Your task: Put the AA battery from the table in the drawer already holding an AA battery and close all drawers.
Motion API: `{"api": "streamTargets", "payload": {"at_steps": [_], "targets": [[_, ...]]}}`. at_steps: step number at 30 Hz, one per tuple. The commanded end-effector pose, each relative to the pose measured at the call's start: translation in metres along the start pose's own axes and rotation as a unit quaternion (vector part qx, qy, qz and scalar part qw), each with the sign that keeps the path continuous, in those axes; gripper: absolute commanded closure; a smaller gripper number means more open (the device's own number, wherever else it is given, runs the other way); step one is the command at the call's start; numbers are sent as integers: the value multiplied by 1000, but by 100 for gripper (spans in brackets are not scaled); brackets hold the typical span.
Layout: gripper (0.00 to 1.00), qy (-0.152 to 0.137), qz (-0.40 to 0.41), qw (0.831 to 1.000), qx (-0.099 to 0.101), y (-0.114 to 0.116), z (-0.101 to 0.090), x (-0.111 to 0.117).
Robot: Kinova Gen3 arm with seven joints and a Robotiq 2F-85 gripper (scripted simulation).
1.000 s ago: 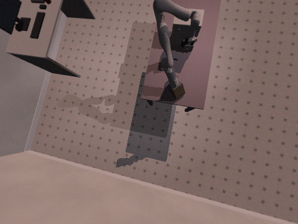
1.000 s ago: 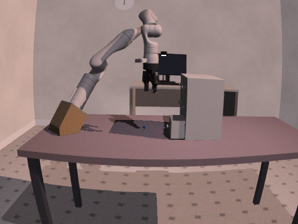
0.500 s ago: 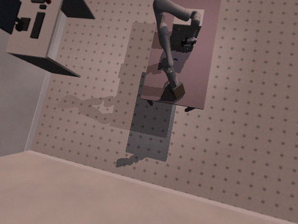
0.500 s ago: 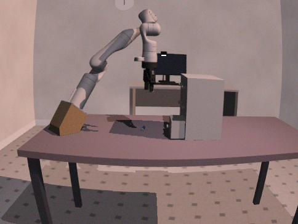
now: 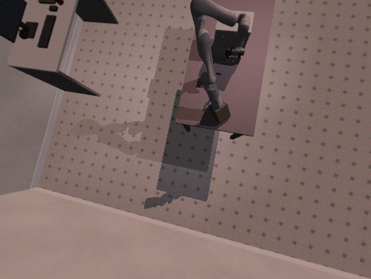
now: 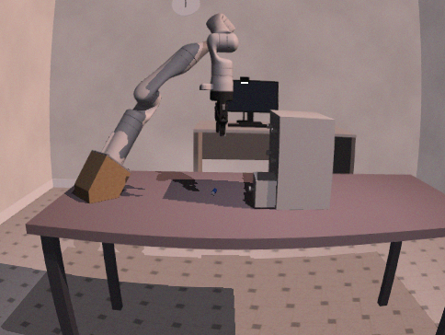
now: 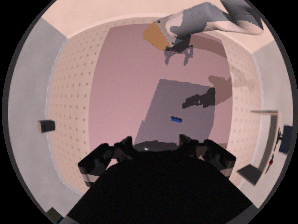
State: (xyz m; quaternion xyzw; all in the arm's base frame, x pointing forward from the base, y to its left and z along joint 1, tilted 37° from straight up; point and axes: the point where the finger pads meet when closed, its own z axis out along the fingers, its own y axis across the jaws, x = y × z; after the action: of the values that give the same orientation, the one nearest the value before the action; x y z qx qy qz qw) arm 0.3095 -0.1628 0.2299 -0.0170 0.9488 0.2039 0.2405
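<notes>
Pinkish table (image 5: 245,111) (image 6: 368,221) (image 7: 115,75) bearing blue battery (image 5: 218,73) (image 6: 214,191) (image 7: 176,119), grey chest (image 5: 226,47) (image 6: 303,161).

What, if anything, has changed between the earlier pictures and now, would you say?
The claw has drifted slightly up and away from the chest. It has taken or released nothing. The battery, chest and pulled-out bottom drawer stayed put.
</notes>
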Motion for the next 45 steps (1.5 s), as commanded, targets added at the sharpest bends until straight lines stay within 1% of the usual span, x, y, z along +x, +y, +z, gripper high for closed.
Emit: {"api": "streamTargets", "payload": {"at_steps": [1, 16, 45], "targets": [[0, -1, 1, 1000, 1, 0, -1, 0], [0, -1, 44, 999, 0, 0, -4, 3], [0, -1, 65, 998, -1, 0, -6, 5]]}}
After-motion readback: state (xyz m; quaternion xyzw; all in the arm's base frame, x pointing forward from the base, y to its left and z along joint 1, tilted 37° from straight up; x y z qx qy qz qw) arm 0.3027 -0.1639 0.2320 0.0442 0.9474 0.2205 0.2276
